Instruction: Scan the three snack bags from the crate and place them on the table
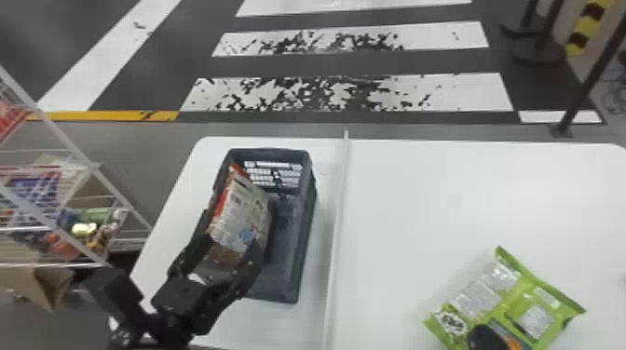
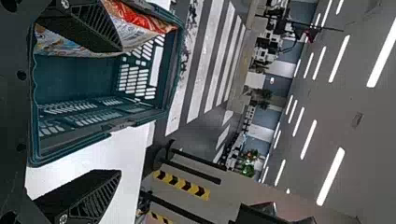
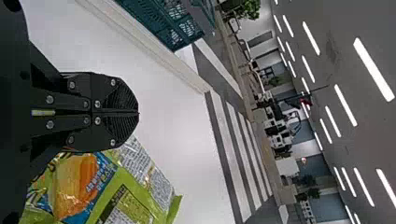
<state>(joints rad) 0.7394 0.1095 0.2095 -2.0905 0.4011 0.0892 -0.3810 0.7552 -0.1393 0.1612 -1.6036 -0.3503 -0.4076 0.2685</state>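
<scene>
Standing at the far left of the head view, a white wire rack [image 1: 95,167] held packaged goods [image 1: 86,228]. Next, the left gripper [image 1: 230,237] was over the near part of the dark crate [image 1: 309,205], jaws set wide. The red-and-white snack bag [image 1: 247,209] leaned along the crate's left side, its near part between the jaws in this view; contact could not be told. The head view gave the bag's pale printed back; the left wrist view gave its red edge and a blue-and-orange printed patch. Whether that patch belonged to a second bag could not be told. There, the left gripper [image 2: 120,110] had one jaw across the bag and the other well apart from it, against the white table [image 1: 442,186]; no grip was recorded.

A pale raised strip [image 1: 336,242] ran along the table just right of the crate. Farther right, the right gripper [image 1: 484,337] overlapped the green snack bag [image 1: 526,298] in the head view, its jaw gap unreadable there. The right wrist view settled it: the right gripper [image 3: 138,113] had its jaws pressed together, nothing between. The green bag lay flat on the table beside them, orange-and-blue print exposed; contact could not be told.
</scene>
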